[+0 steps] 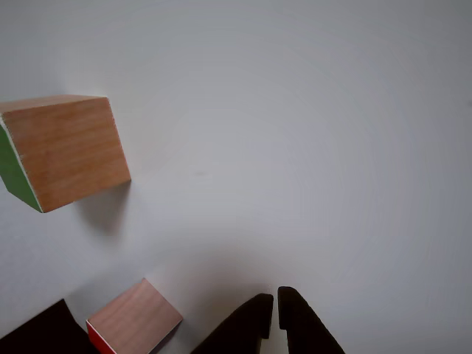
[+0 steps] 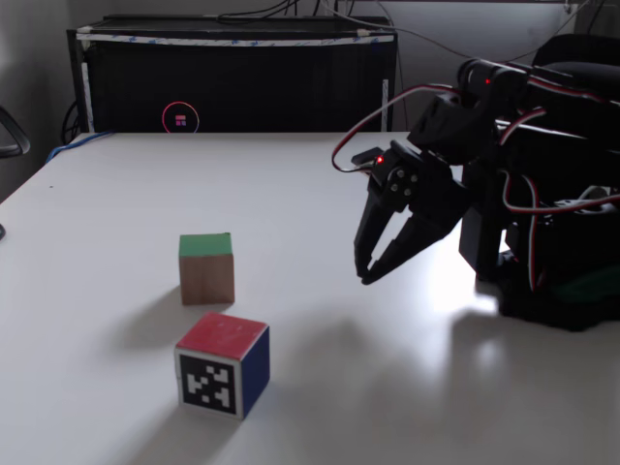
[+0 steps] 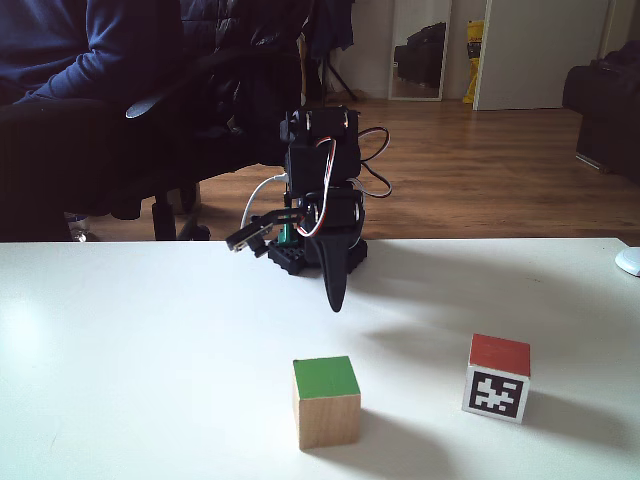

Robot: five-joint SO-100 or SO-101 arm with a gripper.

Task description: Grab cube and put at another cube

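— white table lying under everything, dark cabinet standing behind it in a fixed view. sitting where, the cube?

— resting green face up near the table's middle, touching nothing; showing at the left in the other view, in a fixed view.

— and another cube?

— sitting just beside it, apart, red face up, showing a black-and-white marker on one side.

— gripper?

— hanging tips down above the table, well apart from both cubes, holding nothing, jaws fully shut with the tips touching.
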